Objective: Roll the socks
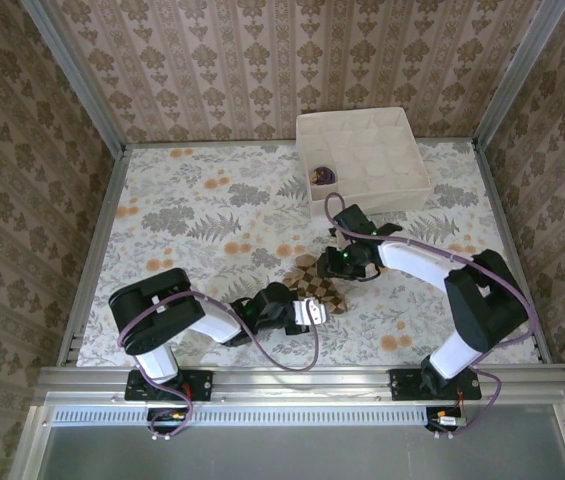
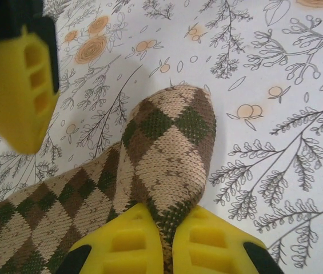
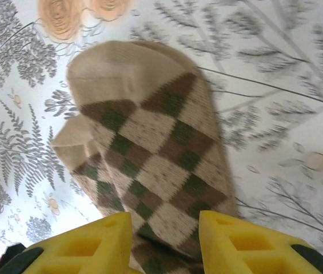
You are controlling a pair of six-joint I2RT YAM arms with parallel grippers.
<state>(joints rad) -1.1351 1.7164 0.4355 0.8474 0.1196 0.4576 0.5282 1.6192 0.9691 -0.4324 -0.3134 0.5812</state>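
Observation:
The brown-tan argyle sock (image 1: 319, 288) lies on the floral cloth between the two arms, partly folded over itself. My left gripper (image 1: 311, 312) comes from the near side and is shut on a fold of the argyle sock (image 2: 167, 142), with the fabric squeezed between its yellow fingertips (image 2: 128, 244). My right gripper (image 1: 335, 267) is at the sock's far end. In the right wrist view the right gripper (image 3: 164, 246) stands open, its fingers on either side of the argyle sock (image 3: 155, 148). The dark purple sock (image 1: 322, 177) sits rolled in a cell of the box.
The white divider box (image 1: 370, 196) with several small cells stands at the back right, just beyond the right arm. One yellow finger of the right gripper (image 2: 18, 85) hangs at the upper left of the left wrist view. Bare floral tablecloth (image 1: 192, 215) spreads to the left.

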